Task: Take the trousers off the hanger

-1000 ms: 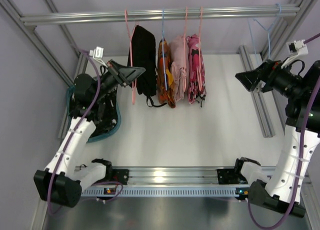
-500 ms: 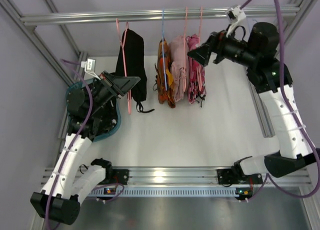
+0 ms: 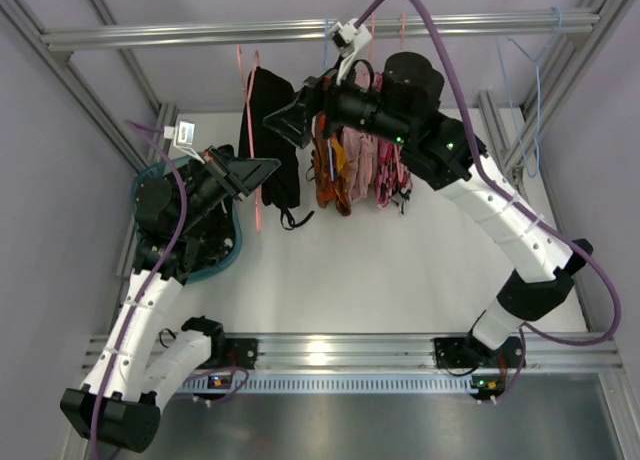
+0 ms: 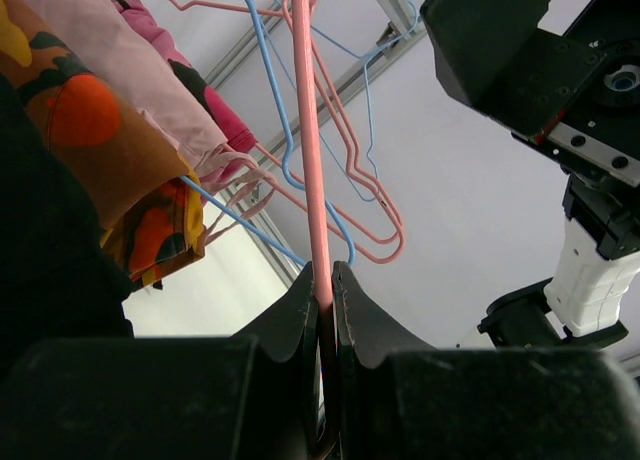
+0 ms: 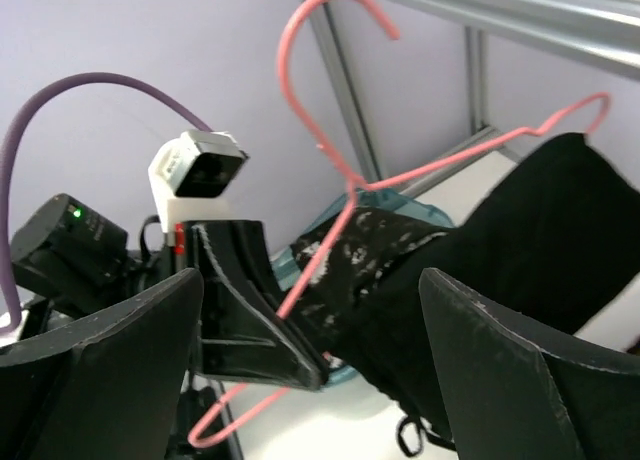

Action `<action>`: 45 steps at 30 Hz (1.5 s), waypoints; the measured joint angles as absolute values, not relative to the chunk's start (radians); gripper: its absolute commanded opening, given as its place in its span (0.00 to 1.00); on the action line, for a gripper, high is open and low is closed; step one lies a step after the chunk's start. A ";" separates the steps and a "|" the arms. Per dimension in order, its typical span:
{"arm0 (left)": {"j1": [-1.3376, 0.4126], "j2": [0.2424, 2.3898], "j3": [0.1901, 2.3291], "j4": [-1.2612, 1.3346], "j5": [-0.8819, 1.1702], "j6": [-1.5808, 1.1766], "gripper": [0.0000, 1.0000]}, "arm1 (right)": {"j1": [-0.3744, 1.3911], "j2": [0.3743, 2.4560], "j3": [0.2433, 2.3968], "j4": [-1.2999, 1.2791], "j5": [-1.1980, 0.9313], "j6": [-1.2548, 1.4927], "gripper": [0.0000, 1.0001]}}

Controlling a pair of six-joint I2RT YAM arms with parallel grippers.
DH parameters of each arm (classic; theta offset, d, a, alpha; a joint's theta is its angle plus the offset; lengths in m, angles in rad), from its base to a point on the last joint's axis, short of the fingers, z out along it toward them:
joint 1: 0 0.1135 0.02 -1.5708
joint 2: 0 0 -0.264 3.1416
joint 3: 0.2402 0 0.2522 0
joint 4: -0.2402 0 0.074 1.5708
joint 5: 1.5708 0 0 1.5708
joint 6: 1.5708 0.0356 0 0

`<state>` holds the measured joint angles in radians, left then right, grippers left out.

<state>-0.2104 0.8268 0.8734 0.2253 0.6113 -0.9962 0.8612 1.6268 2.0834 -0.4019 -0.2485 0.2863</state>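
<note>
Trousers point(image 3: 270, 95), black, hang on a pink hanger point(image 4: 311, 160) at upper left of centre. Left fingers point(image 4: 288, 315) clench the hanger wire; right fingers point(image 5: 515, 380), spread wide, should close on cloth alone, then pull clear.

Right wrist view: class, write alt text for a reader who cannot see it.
The right gripper, jaws open, frames a pink hanger carrying black trousers. Beyond, the left gripper, jaws shut, pinches the hanger's wire.
</note>
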 measured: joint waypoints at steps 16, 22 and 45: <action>-0.210 0.811 0.883 0.216 0.622 -0.991 0.00 | 0.971 1.824 2.088 -0.331 -0.199 0.440 0.62; -0.210 0.796 0.884 0.215 0.645 -0.988 0.00 | 0.971 1.864 2.125 -0.303 -0.215 0.486 0.24; -0.210 0.538 0.977 -0.148 0.572 -0.482 0.76 | 0.972 1.731 1.981 -0.267 -0.381 0.657 0.00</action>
